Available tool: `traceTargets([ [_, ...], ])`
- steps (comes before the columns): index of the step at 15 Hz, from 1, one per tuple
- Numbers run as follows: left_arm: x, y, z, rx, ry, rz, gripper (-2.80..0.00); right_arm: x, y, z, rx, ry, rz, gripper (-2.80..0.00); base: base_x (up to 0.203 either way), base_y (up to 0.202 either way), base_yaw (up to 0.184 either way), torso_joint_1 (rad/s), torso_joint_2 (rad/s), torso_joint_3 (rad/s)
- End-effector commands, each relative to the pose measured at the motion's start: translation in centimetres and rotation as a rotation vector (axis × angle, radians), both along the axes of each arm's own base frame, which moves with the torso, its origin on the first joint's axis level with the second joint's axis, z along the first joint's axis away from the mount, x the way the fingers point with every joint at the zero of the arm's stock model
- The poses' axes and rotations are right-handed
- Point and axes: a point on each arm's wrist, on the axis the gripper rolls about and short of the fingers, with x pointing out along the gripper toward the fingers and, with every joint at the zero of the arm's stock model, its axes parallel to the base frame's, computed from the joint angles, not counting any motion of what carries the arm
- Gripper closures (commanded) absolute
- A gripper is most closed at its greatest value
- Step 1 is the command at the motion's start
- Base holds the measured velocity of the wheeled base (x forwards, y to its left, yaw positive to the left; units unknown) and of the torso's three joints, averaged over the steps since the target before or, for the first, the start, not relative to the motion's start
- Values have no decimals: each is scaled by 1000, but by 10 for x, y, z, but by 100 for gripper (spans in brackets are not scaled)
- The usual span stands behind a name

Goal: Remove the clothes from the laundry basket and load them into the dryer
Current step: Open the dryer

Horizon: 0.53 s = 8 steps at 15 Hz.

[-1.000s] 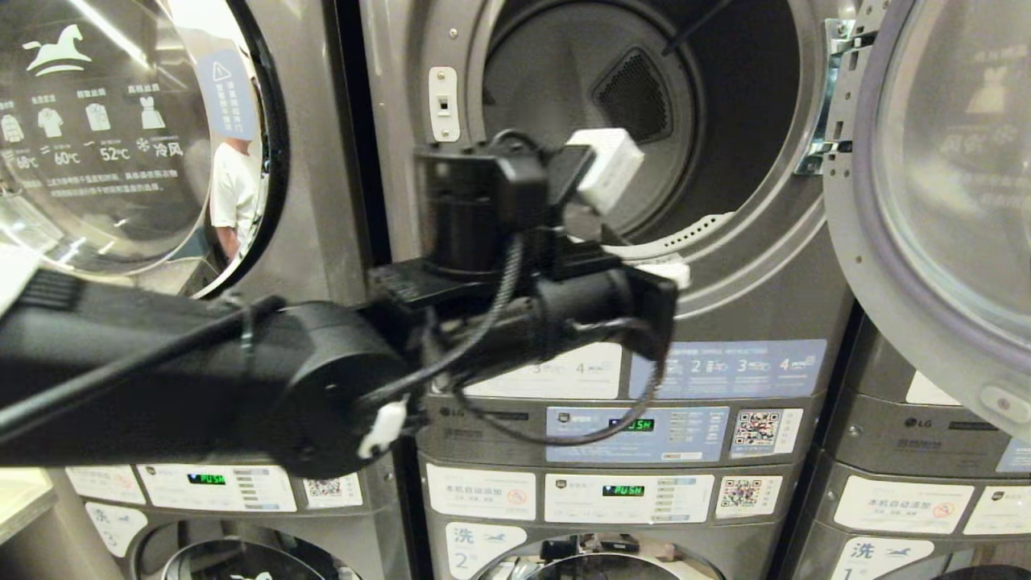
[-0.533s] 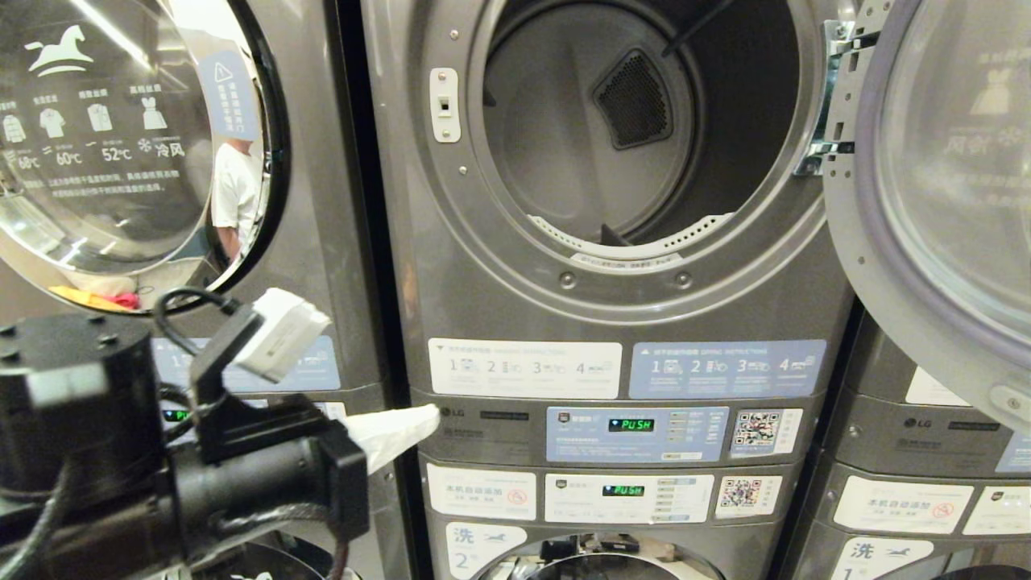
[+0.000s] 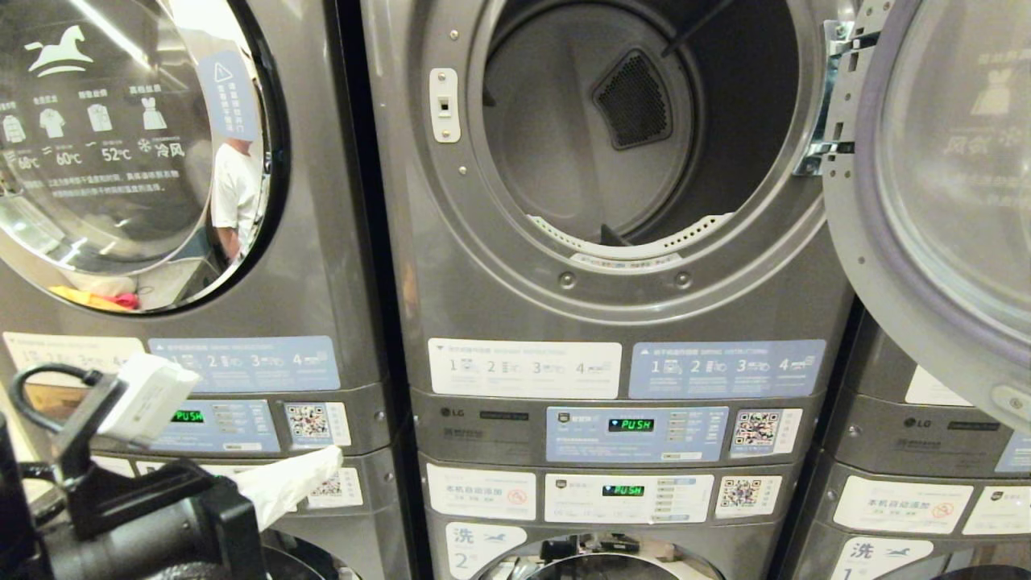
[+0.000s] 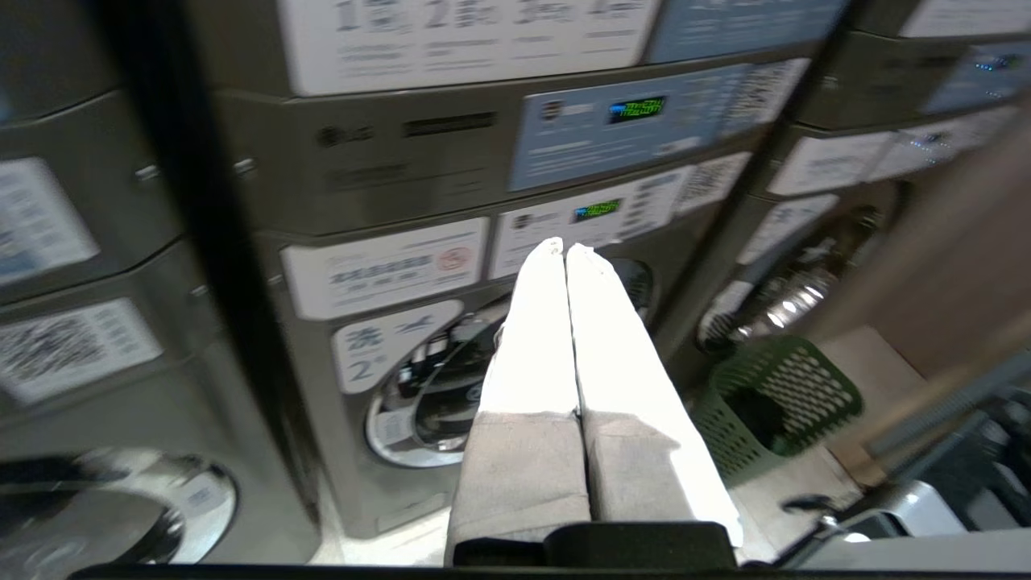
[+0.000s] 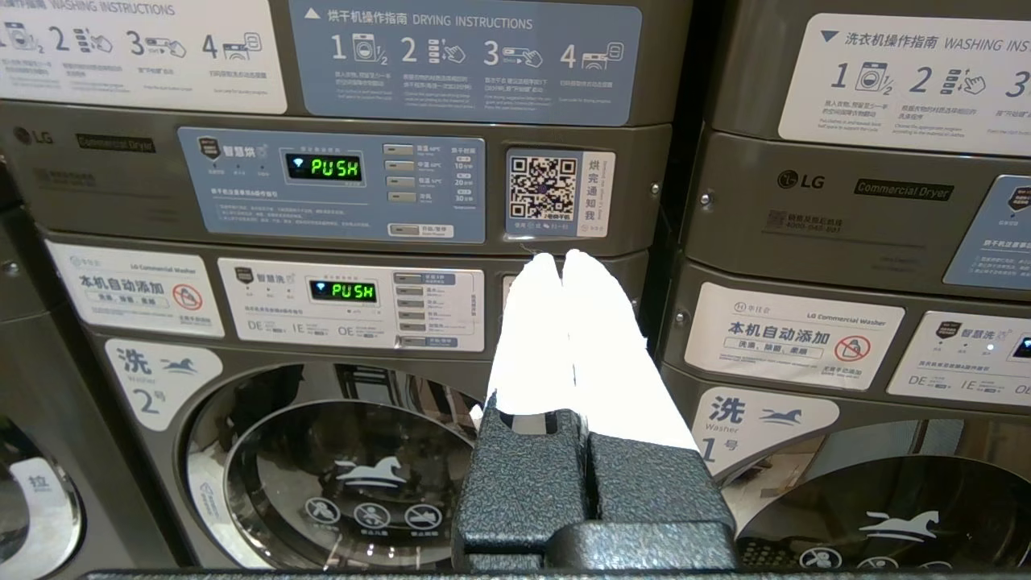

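At about eight o'clock in your head view sits the left gripper point(image 3: 326, 461), its white-wrapped fingers point(image 4: 556, 322) pressed flat together and clenched on nothing, no cloth between them. It hangs low in front of the grey closed-door dryer point(image 3: 161, 145) at ten o'clock, whose round glass door carries white laundry icons and mirrors a person in a white shirt point(image 3: 233, 193).

Moving to twelve o'clock, you see the grey steel open dryer drum point(image 3: 612, 129) of the middle machine, with only a black vent grille on its back wall showing inside. Below it, at six o'clock, the blue control panel with a green "PUSH" display point(image 3: 636, 432) is lit.

At two to three o'clock the round grey dryer door with a clear window point(image 3: 934, 201) is swung wide on its hinge.

In your left wrist view the green perforated plastic laundry basket point(image 4: 773, 407) stands on the floor near the foot of the machines, something dark inside it; you cannot tell what.

The right gripper point(image 5: 564, 266) shows only in its own wrist view, white fingers closed tight together with nothing held, pointing at the middle machine's panels just under a QR-code sticker point(image 5: 556, 193).
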Motion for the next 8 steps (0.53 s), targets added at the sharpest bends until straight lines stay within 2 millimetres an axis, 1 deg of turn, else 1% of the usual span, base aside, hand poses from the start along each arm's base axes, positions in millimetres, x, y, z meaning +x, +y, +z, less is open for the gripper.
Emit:
traceTargets([
  [1,-19,17,-6,-9,-32,72,0,0,0,0,0,-2,1,0,0,0,0,0,0,0],
  [2,-32,27,-15,-7,-41,115,0,0,0,0,0,-2,2,0,0,0,0,0,0,0],
  [4,-62,44,-44,9,-39,179,0,0,0,0,0,-2,1,0,0,0,0,0,0,0],
  [6,-81,55,-58,31,-31,234,0,0,0,0,0,-2,1,0,0,0,0,0,0,0],
  [8,-96,63,-69,97,-26,314,0,0,0,0,0,-2,1,0,0,0,0,0,0,0],
])
